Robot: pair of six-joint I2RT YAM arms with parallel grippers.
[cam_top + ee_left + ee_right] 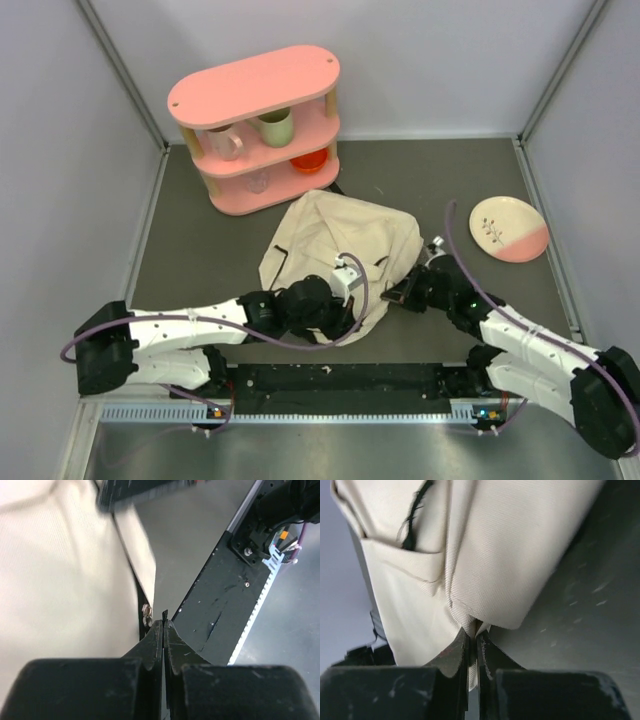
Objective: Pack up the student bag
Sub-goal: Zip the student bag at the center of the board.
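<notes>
Student bag [335,245] cloth sits in the right gripper [472,630]: its 2 jaws are pressed together on a fold of cream fabric at the bag's right edge, and the fold bunches into pleats where they bite. From above, this gripper [400,293] touches the bag's right side low over the table [200,250]. Its arm runs back to the near right corner.

The left gripper [164,620] is also pressed together, its tips meeting just beside the bag's dark-trimmed near edge. A small metal piece [146,612] shows there; whether the tips catch any of it I cannot tell. The left arm reaches in from the near left corner, and its wrist lies over the bag's near half.

The student bag lies slumped and creased around the middle of the table, between the 2 arms. Its near edge is close to the black rail [340,378] along the near edge, and its far end is near a pink shelf [258,75].

That shelf stands toward the far left corner, with 3 oval boards. A pink mug [225,143] and a green cup [277,127] sit on the middle board. An orange bowl [309,160] and a small clear glass [257,183] sit on the bottom one. A cream and pink plate [508,228] with a sprig pattern lies near the right edge, well apart from the bag.
</notes>
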